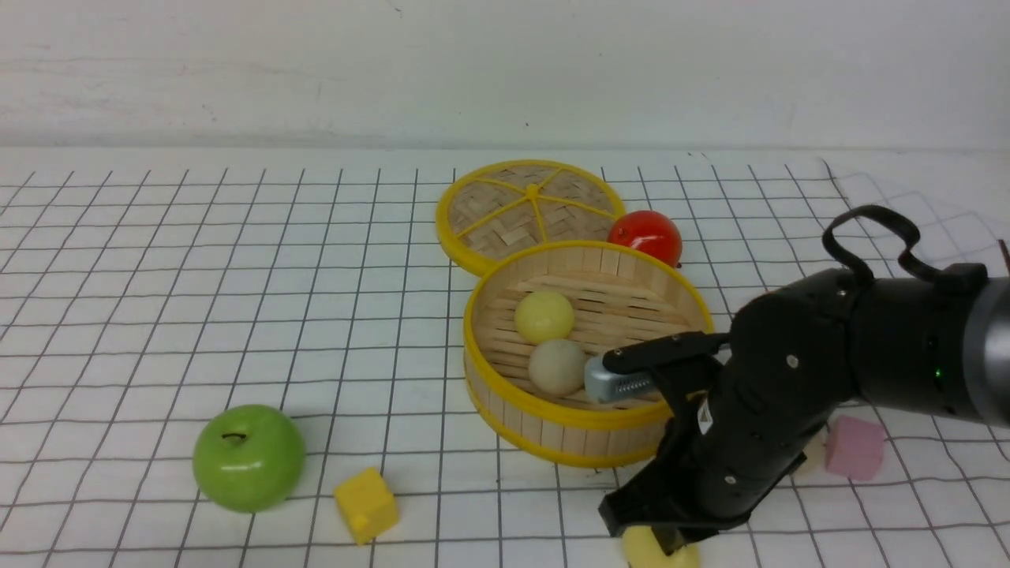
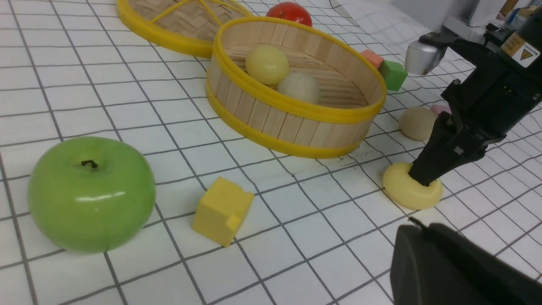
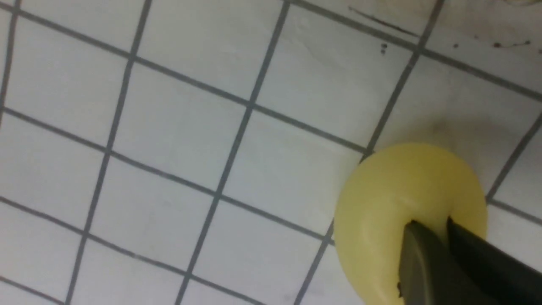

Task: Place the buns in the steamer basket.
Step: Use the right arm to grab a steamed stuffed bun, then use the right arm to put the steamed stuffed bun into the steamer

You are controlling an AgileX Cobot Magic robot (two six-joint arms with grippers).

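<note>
Right claw [image 3: 442, 237]: pinching yellow bun [image 3: 381, 220]
Left claw [image 2: 419, 228]: pressed together
Basket [image 1: 604, 418]: beyond right claw
Risk: narrow hold on the soft-looking dome could slip during lifting

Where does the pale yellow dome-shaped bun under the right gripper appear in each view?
Front view: bottom edge, right of centre, the pale yellow dome-shaped bun.
Left wrist view: right side, below mid-height.
Right wrist view: lower right.
Shared landmark: the right gripper's dark fingertips, at the bun in all three.
</note>
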